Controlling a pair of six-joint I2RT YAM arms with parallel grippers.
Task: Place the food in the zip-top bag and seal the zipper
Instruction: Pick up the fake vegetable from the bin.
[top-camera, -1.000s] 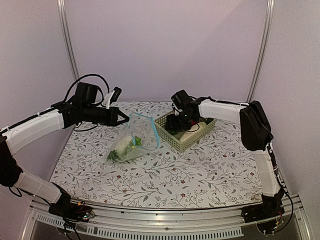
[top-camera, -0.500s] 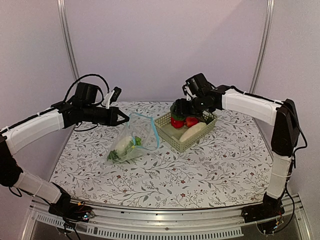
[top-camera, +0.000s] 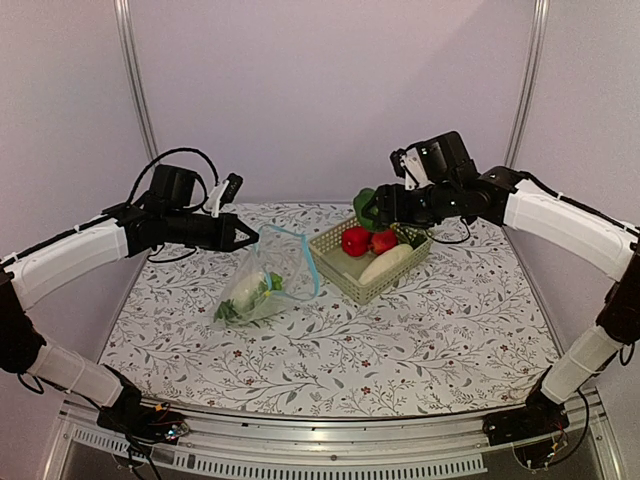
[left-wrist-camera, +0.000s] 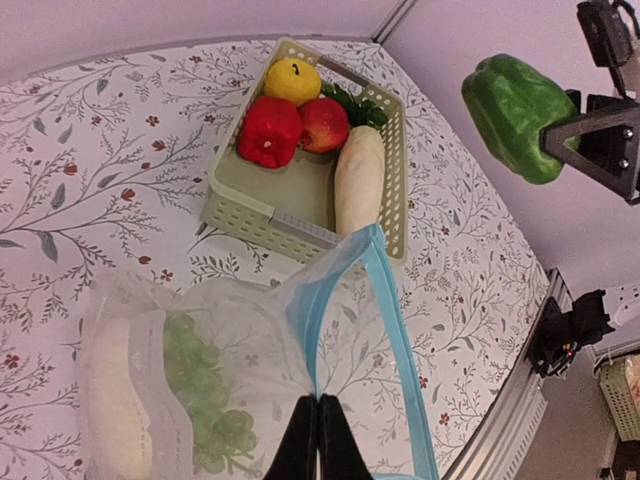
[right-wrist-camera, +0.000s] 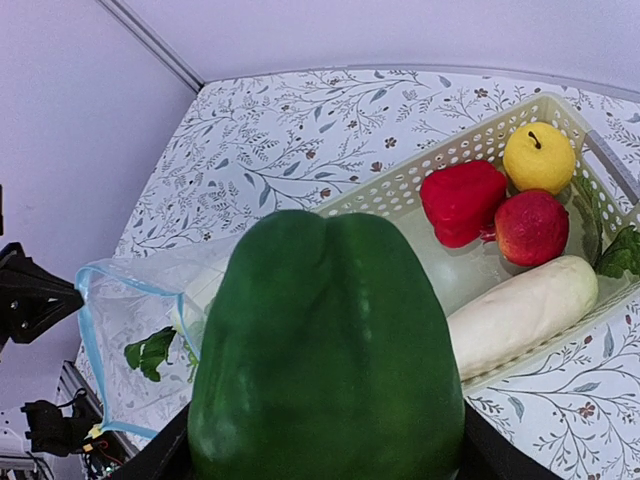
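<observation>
**Green pepper aloft, bag mouth pinched up**

Your right end effector (top-camera: 378, 209) spans wide across the green pepper (top-camera: 365, 207), up in the air above the basket (top-camera: 341, 276). It looks like a light, smooth, rigid toy, so keep your grip on the broad middle or it may squirt out. Your left end effector (top-camera: 252, 237) is pinched tight on the bag (top-camera: 262, 285) at its blue zipper (top-camera: 306, 256). The bag sags on the bench (top-camera: 400, 340), floppy and slick, with leafy greens (left-wrist-camera: 205, 400) and a white piece (left-wrist-camera: 115, 400) inside — handle it only by that stiffer strip.
</observation>
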